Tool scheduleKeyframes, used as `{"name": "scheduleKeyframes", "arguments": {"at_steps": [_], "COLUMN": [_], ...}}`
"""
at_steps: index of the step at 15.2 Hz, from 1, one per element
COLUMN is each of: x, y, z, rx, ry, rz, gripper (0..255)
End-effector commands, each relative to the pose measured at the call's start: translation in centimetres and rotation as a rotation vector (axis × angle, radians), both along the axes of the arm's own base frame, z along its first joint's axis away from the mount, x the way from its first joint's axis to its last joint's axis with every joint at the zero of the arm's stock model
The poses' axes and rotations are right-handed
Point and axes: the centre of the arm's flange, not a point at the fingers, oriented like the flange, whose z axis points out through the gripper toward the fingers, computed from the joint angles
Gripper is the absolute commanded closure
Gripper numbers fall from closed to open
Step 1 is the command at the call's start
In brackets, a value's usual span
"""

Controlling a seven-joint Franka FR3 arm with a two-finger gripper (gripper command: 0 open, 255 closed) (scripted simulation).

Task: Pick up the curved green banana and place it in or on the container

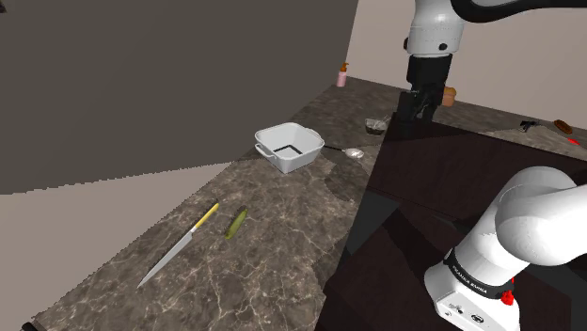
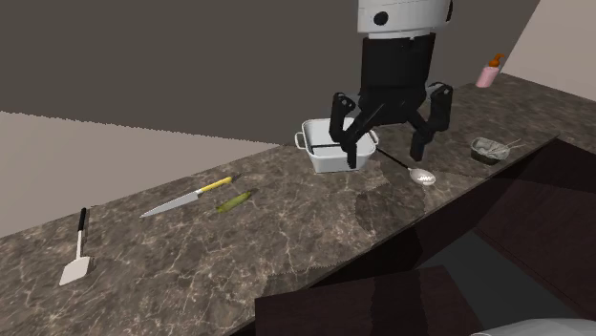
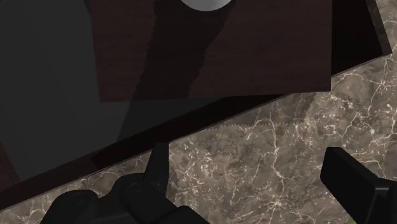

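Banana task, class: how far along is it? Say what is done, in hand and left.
Done: nothing; the green banana lies on the counter beside the knife, away from the white container. In hand: the gripper hangs open and empty above the counter's edge. Left: reach, grasp, carry, place.

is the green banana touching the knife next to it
Apart. The shoulder view shows a strip of bare countertop between the green banana and the knife.

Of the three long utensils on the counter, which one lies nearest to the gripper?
The spoon, beside the white container and close to the open gripper. The yellow-handled knife and the spatula lie much farther along the counter.
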Motion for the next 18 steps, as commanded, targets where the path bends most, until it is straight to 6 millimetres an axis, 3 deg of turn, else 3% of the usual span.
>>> {"name": "scheduleKeyframes", "arguments": {"at_steps": [1,9,18], "x": [0.0,2.6,7.0], "y": [0.0,6.5,13.3], "z": [0.0,-7.1,-15.0], "rx": [0.000,0.007,0.015], "ry": [0.000,-0.025,-0.054], "rz": [0.000,-0.176,-0.374], "gripper": [0,0,0]}}
